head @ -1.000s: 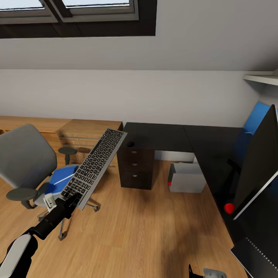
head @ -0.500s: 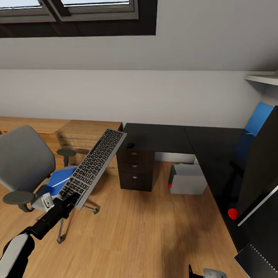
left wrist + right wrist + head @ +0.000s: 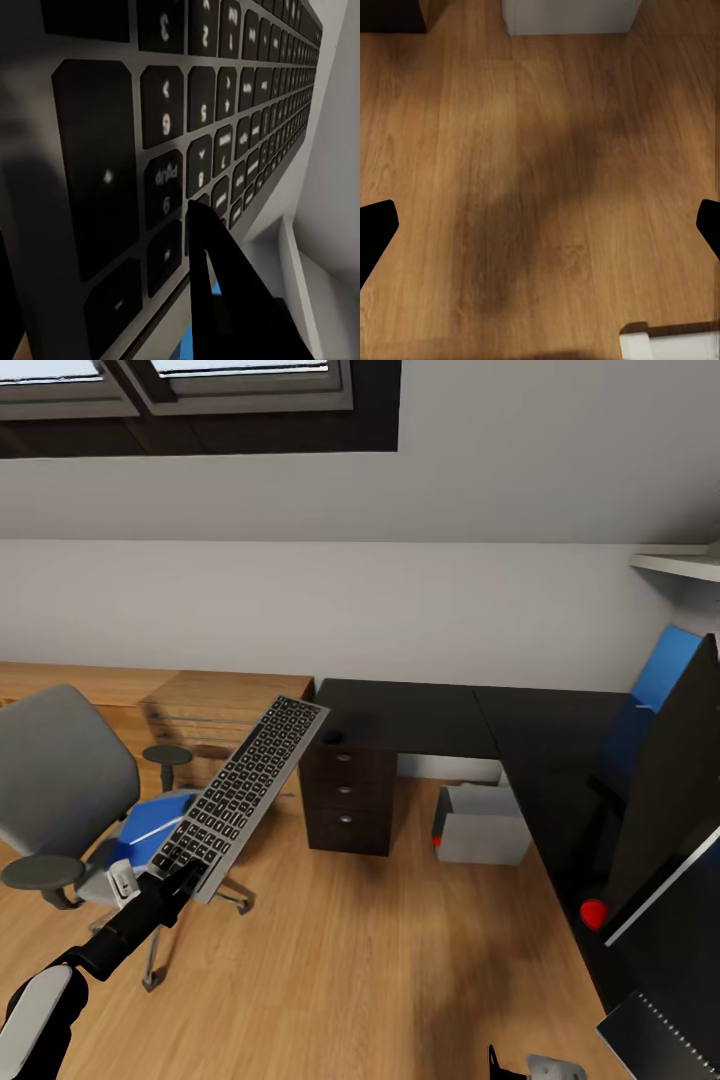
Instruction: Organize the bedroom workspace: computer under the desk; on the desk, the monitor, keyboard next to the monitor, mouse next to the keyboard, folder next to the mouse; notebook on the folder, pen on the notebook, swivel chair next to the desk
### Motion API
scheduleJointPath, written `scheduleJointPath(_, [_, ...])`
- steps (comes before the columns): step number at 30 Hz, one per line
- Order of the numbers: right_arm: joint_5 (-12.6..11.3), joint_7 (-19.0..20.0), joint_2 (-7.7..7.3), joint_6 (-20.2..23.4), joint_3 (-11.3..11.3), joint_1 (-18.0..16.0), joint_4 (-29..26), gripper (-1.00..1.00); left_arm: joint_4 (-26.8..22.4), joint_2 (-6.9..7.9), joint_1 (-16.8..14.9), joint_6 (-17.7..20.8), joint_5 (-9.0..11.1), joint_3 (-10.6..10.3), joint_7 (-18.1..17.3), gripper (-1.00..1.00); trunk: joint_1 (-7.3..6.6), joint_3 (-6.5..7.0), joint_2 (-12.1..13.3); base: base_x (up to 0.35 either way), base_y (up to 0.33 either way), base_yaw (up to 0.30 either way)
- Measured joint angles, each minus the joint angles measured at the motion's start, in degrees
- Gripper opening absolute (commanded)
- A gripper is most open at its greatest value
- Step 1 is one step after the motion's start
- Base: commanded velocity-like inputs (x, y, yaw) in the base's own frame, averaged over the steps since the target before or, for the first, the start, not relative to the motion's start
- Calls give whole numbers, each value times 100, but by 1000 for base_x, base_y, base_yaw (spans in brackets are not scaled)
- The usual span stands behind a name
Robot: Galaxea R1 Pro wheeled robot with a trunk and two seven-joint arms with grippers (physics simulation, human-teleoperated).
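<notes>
My left gripper [image 3: 185, 875] is shut on the near end of the keyboard [image 3: 240, 795], which slants up over the floor beside the swivel chair [image 3: 60, 780]. Up close, the keyboard's keys [image 3: 187, 112] sit against a dark finger [image 3: 225, 285]. The blue folder [image 3: 150, 825] lies on the chair seat. The mouse [image 3: 332, 737] rests on the black desk [image 3: 420, 710], and the computer [image 3: 480, 825] stands beneath it. At the right are the monitor [image 3: 665, 790] and the notebook [image 3: 665, 1035]. My right gripper [image 3: 540, 232] hangs open over the floor. The pen is out of view.
A black three-drawer unit [image 3: 348, 800] holds up the desk's left end. A light wooden chest [image 3: 225, 705] stands against the wall behind the chair. A white shelf [image 3: 680, 563] juts out at the upper right. Wooden floor [image 3: 380, 960] spreads between me and the desk.
The whole picture has shifted a little, so the camera moved. The keyboard stays in my left gripper at the same slant, and the chair sits slightly further left in view.
</notes>
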Motion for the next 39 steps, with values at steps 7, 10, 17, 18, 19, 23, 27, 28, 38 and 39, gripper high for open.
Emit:
scheduleJointPath(7, [0,3,0,0,-1,0,0,100,0,1,0,10,2,0,2,-100,-1,0,0,34,-235,0])
scheduleJointPath(10, [0,4,0,1,-1,0,0,100,-2,1,0,18,17,0,-2,-100,-1,0,0,114,-66,0])
scheduleJointPath(17, [0,5,0,2,-3,0,0,100,-4,0,0,21,17,0,-12,-100,-2,0,0,145,62,0])
scheduleJointPath(18, [0,5,0,2,-3,0,0,100,-4,2,0,21,18,1,-14,-100,-2,0,0,157,114,0])
scheduleJointPath(19, [0,5,0,2,-3,0,0,100,-4,4,0,21,18,1,-16,-100,-2,0,0,157,116,0])
scheduleJointPath(23, [0,5,0,2,-2,0,0,100,-3,6,0,21,18,0,-20,-100,-2,0,0,157,81,0])
scheduleJointPath(27, [0,3,0,2,-2,0,0,100,-3,2,0,21,18,6,-21,-100,-1,0,0,143,24,0])
scheduleJointPath(28, [0,6,0,1,-2,0,0,100,-3,1,0,21,18,5,-21,-100,-1,0,0,135,10,0])
scheduleJointPath(38, [0,5,0,2,-3,0,0,100,-4,11,0,29,10,8,-20,-100,-2,0,0,140,43,0])
scheduleJointPath(39, [0,5,0,2,-3,0,0,100,-4,13,0,29,8,9,-20,-100,-2,0,0,182,169,0])
